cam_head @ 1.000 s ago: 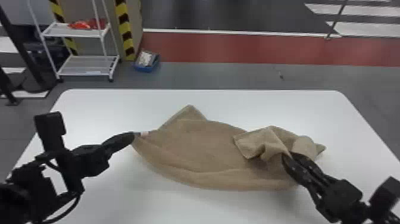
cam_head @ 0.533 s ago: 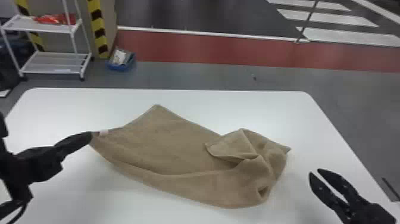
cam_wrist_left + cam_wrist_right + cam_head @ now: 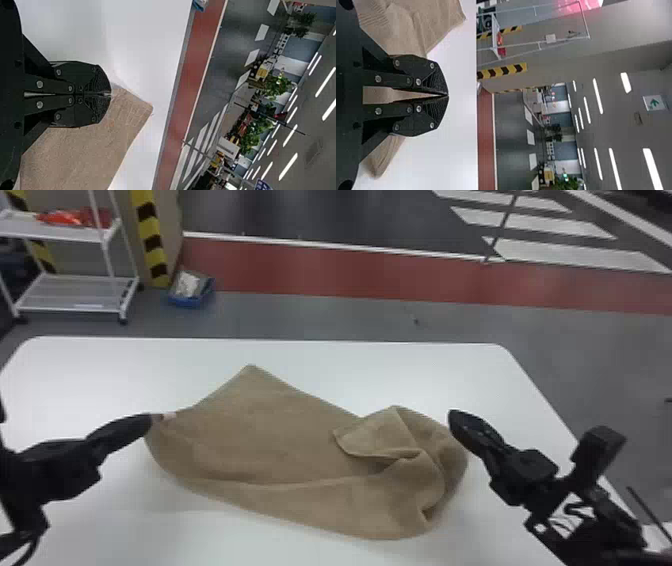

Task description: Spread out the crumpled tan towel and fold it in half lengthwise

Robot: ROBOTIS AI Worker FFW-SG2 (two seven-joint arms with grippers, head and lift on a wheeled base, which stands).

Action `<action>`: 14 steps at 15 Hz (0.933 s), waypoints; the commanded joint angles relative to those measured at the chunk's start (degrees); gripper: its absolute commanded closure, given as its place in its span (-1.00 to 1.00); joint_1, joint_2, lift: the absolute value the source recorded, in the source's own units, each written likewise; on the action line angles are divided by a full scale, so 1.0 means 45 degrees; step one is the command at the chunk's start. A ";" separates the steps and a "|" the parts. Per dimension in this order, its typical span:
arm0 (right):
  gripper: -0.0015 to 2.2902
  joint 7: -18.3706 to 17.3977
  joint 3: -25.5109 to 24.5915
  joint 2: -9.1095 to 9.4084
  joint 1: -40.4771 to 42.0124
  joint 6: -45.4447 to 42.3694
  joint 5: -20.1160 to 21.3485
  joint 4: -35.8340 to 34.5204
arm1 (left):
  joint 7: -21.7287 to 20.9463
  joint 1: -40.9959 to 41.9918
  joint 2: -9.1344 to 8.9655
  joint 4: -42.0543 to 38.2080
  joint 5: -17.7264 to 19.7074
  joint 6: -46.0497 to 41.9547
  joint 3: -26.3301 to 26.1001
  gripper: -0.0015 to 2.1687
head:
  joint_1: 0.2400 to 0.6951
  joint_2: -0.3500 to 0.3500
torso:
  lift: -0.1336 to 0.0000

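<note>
Plainly, the tan towel (image 3: 275, 440) is laid across the white table (image 3: 100, 530), only partly spread. Its left part is fairly flat, with one corner pointed away from the robot; its right part is bunched, and a flap (image 3: 375, 435) is turned over on top there. A long, soft crease is carried along the near side.

At the towel's left end, the fabric is gripped by the left gripper (image 3: 150, 419), and a small pale label (image 3: 169, 416) can be seen just beside the fingertips. In the left wrist view, the cloth is pinched at the tips of the left gripper (image 3: 111, 94), its fingers pressed together.

Near the towel's bunched right end, the right gripper (image 3: 452, 417) is held just apart from the fabric. In the right wrist view, the tips of the right gripper (image 3: 448, 95) are closed against each other.

Beyond the towel, past the table's far edge, a blue bin (image 3: 187, 301) is placed on the floor to the left, and farther left a white shelf rack (image 3: 70, 292) is seen.
</note>
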 commanded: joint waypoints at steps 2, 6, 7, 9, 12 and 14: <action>-0.18 -0.0492 0.2806 0.0537 -0.1800 0.1121 0.1984 0.0215 | -0.0045 0.0002 -0.0053 0.0191 -0.0099 -0.0031 -0.0126 0.75 | 1.00 -0.23 | -0.87; -0.30 -0.0999 0.4798 0.0869 -0.3011 0.1121 0.3723 0.2051 | -0.0319 0.0002 -0.0033 0.0426 -0.0158 -0.0031 -0.0146 0.75 | 1.00 0.14 | -0.87; -0.30 -0.1117 0.5110 0.0869 -0.3089 0.1121 0.4055 0.2266 | -0.0358 0.0002 -0.0053 0.0543 -0.0158 -0.0070 -0.0146 0.75 | 1.00 0.18 | -0.87; -0.30 -0.1507 0.5306 0.0849 -0.3089 0.1082 0.4719 0.2285 | -0.0397 0.0002 -0.0072 0.0641 -0.0158 -0.0109 -0.0146 0.75 | 1.00 0.23 | -0.87; -0.30 -0.1566 0.5384 0.0751 -0.2932 0.1042 0.4992 0.2129 | -0.0436 -0.0037 -0.0072 0.0680 -0.0158 -0.0148 -0.0166 0.75 | 1.00 0.26 | -0.87; -0.30 -0.1663 0.5267 0.0615 -0.2737 0.0964 0.4992 0.2031 | -0.0456 -0.0056 -0.0072 0.0680 -0.0158 -0.0148 -0.0166 0.75 | 1.00 0.26 | -0.87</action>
